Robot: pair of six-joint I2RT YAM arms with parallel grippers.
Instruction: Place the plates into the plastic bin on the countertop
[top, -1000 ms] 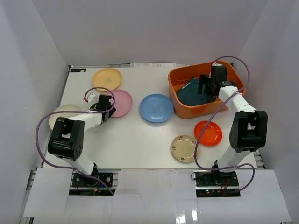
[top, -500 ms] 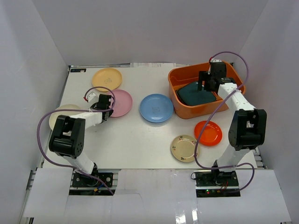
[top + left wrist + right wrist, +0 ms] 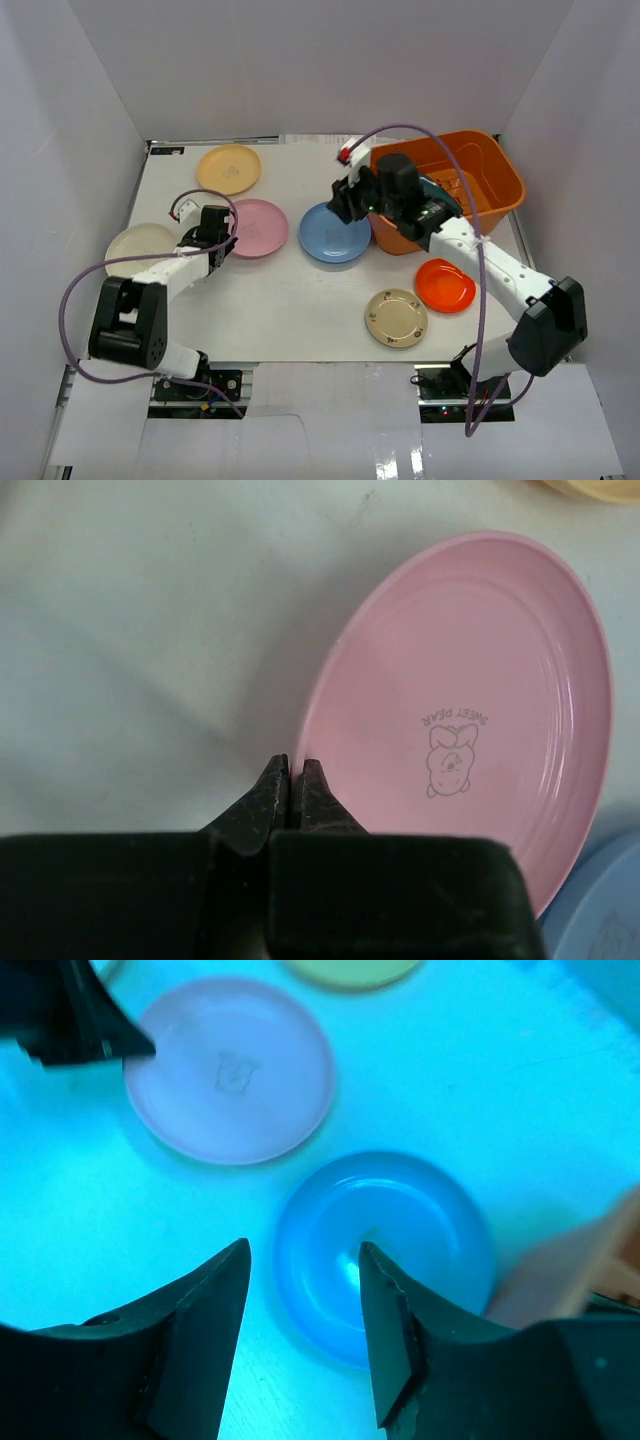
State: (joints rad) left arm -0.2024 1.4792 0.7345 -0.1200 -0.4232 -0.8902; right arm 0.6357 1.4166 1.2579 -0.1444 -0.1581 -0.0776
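Observation:
The pink plate lies left of centre on the countertop. My left gripper is shut on its near-left rim; a sliver of pink shows between the jaws. From above, the left gripper sits at that plate's left edge. My right gripper hangs open over the blue plate, whose left rim lies between the fingertips. In the top view the right gripper is above the blue plate. The orange plastic bin stands at the back right, with a dark teal plate partly visible inside.
A yellow plate lies at the back left and a cream plate at the far left. A red-orange plate and a beige plate lie in front of the bin. White walls surround the countertop.
My right arm has swung left out of the bin to above the blue plate, its jaws narrowing. The dark teal plate stayed in the bin. My left gripper has closed on the pink plate's rim.

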